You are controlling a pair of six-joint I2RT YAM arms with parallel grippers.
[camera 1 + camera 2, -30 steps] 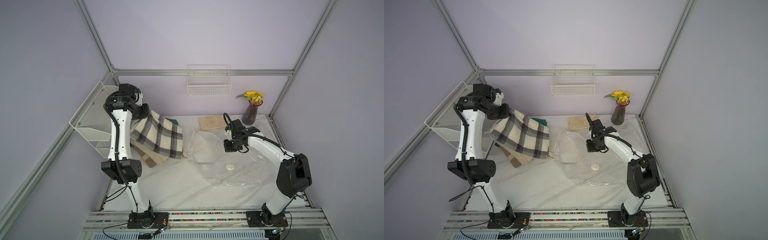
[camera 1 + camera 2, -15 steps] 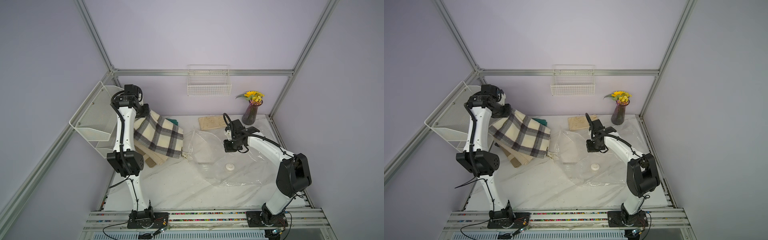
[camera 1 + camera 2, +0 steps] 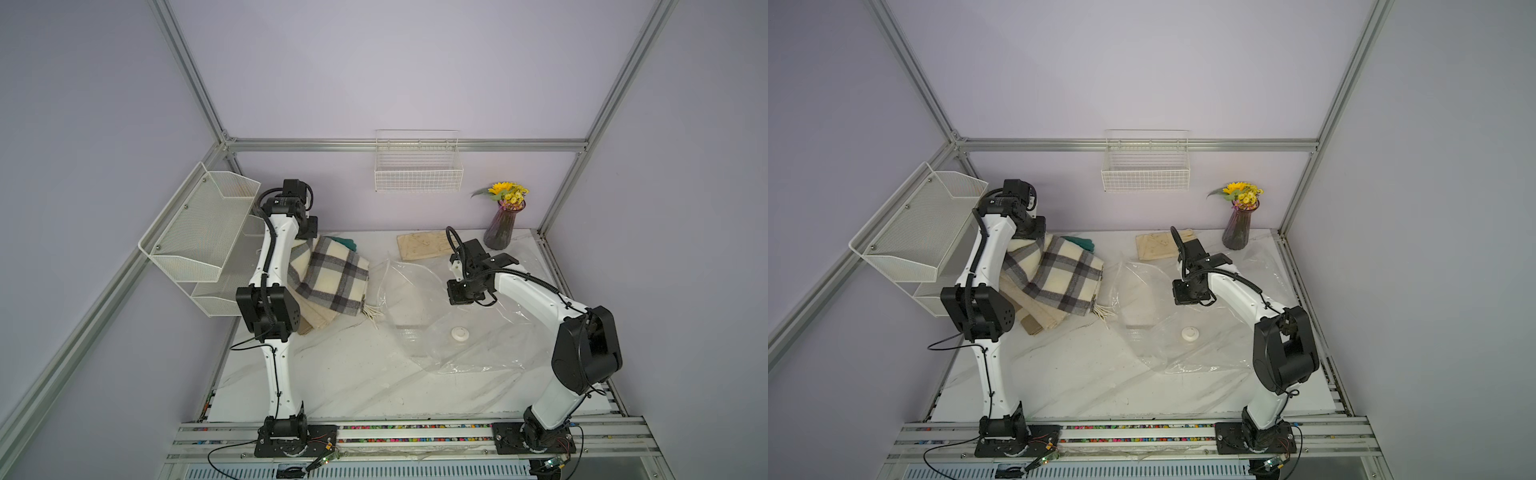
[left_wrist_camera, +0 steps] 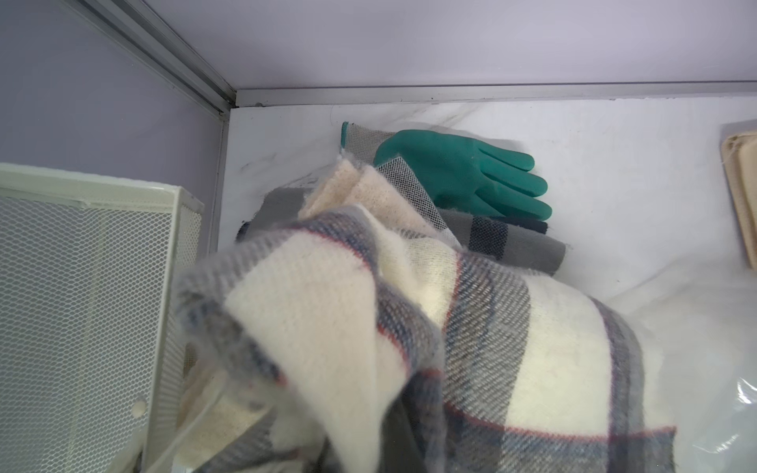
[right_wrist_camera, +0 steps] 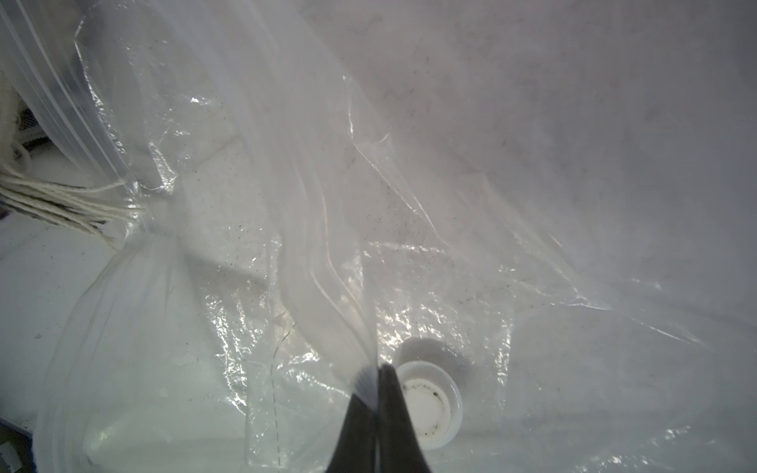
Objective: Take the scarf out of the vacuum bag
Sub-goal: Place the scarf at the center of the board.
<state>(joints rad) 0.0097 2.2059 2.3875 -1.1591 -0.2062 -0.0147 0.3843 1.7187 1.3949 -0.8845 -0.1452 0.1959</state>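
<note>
Both stay clamped: my left tool (image 3: pixel 308 232) on the scarf (image 3: pixel 332 282), my right tool (image 5: pixel 375 381) on the vacuum bag (image 3: pixel 419 299). The scarf has sunk lower, outside the bag; I judge the task almost finished.

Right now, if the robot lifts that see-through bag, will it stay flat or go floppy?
Probably floppy: the vacuum bag crumples and tents up where the right tool pinches it. Likely light and slippery too, being thin, shiny film.

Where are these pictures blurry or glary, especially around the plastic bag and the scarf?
Left wrist view: the scarf fold nearest the lens is soft, the green glove behind it sharp. Right wrist view: the vacuum bag shows bright glare specks and hazy out-of-focus folds; the valve cap is readable. Both top views: even light, faint glints.
</note>
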